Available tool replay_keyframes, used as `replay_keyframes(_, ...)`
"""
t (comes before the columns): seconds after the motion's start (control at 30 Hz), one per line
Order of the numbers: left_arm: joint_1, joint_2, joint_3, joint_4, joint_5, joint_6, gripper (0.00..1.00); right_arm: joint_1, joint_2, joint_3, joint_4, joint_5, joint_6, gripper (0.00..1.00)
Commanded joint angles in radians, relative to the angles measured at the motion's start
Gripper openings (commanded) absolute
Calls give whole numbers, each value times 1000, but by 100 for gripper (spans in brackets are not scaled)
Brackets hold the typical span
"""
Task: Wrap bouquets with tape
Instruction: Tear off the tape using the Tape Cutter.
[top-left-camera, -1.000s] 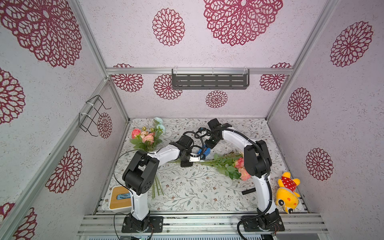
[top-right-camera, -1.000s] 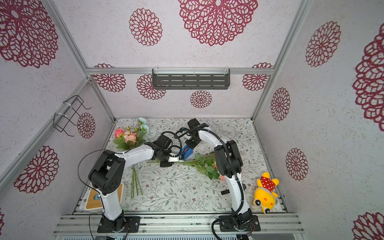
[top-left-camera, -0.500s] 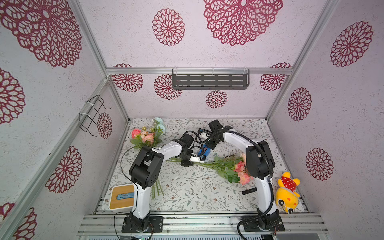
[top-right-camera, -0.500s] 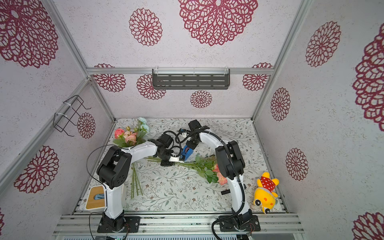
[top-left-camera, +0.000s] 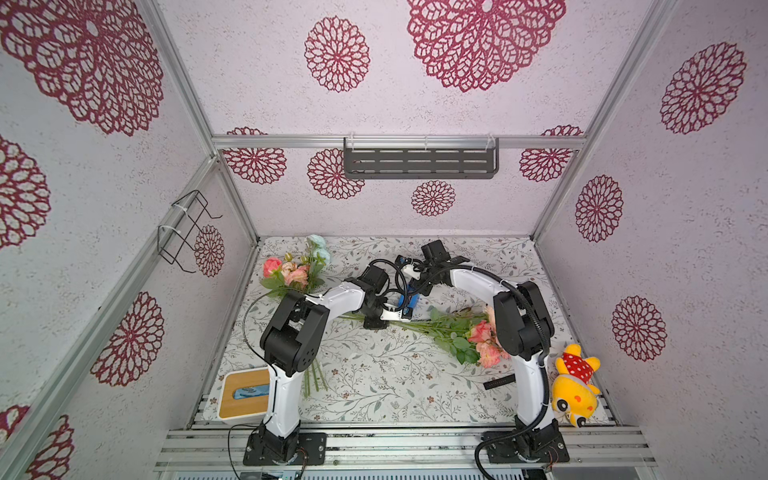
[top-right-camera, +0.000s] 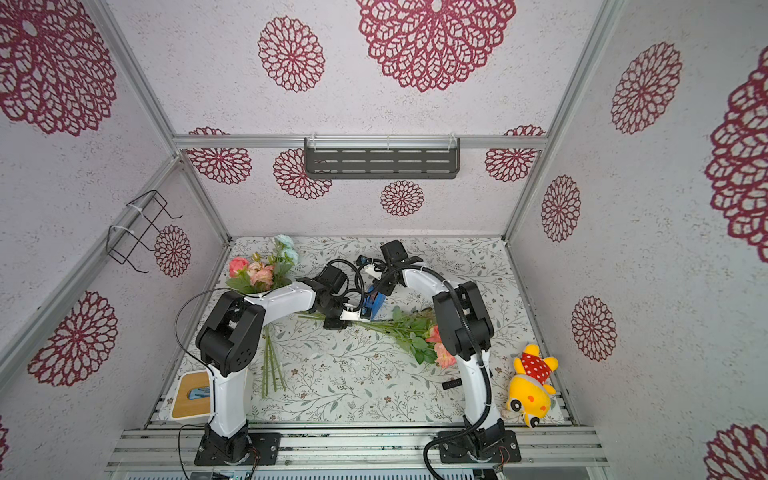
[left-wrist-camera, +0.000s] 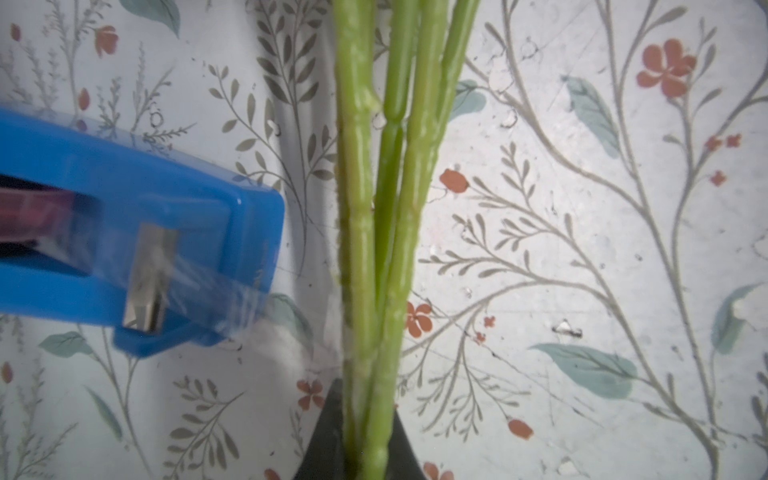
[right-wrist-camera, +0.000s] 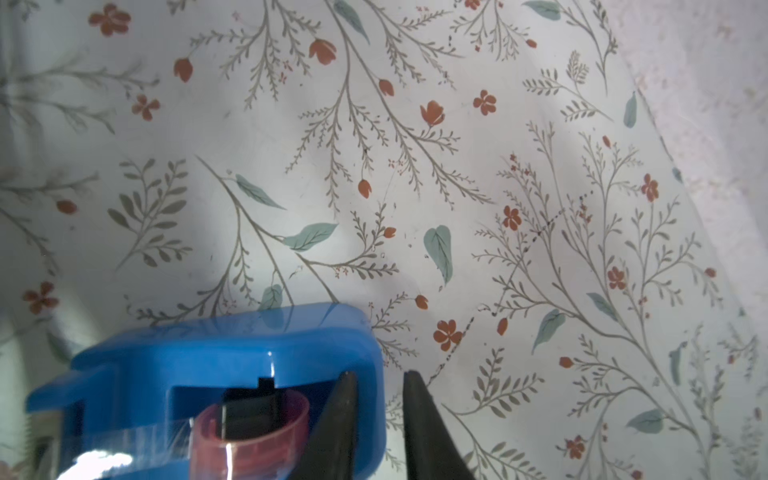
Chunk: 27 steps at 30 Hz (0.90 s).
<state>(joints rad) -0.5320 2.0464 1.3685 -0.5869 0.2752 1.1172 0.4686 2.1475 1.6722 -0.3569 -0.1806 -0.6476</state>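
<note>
One of the bouquets (top-left-camera: 453, 332) (top-right-camera: 405, 332) lies across the middle of the table, blooms toward the right arm. My left gripper (top-left-camera: 388, 316) (top-right-camera: 353, 316) (left-wrist-camera: 365, 399) is shut on its green stems (left-wrist-camera: 386, 208). The blue tape dispenser (top-left-camera: 409, 301) (top-right-camera: 374, 303) (left-wrist-camera: 124, 249) (right-wrist-camera: 208, 374) stands just beside the stems, and a clear strip of tape (left-wrist-camera: 232, 291) runs from its cutter toward them. My right gripper (top-left-camera: 417, 287) (top-right-camera: 382, 286) (right-wrist-camera: 378, 376) is at the dispenser's back end, jaws slightly apart, one finger over it and one outside. The other bouquet (top-left-camera: 297, 270) (top-right-camera: 262, 270) lies at the back left.
A yellow plush toy (top-left-camera: 575, 386) sits at the front right and a black strap (top-left-camera: 498, 382) lies near it. A wood-topped box (top-left-camera: 245, 392) stands at the front left. A dark shelf (top-left-camera: 419, 160) and a wire basket (top-left-camera: 183, 232) hang on the walls.
My right gripper's jaws have parted at the dispenser. The left arm's elbow has swung toward the back while its gripper stays shut on the stems.
</note>
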Motion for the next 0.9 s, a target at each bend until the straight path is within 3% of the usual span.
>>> replay_keyframes(0.0,-7,13,-34,-8,27,5,0,-23,-23,9,51,-40,70,32)
replay_keyframes(0.17,-8,11,-28,-6,40,-16,0,-87,-25,90,17,-175,336,36)
replay_keyframes(0.3,-15,4,-51,49,22,-37,0,-109,-44,85,-50,-201,493,37)
replay_keyframes(0.5,-20,8,-68,61,15,-40,0,-115,-190,-131,-16,-209,804,39)
replay_keyframes(0.6,-20,2,-67,58,25,-40,0,-113,-266,-242,58,-291,956,39)
replay_keyframes(0.73,-20,-2,-68,69,22,-45,0,-102,-328,-357,205,-375,1130,31)
replay_keyframes(0.87,-22,-10,-86,91,14,-49,0,-63,-322,-386,202,-346,1202,23)
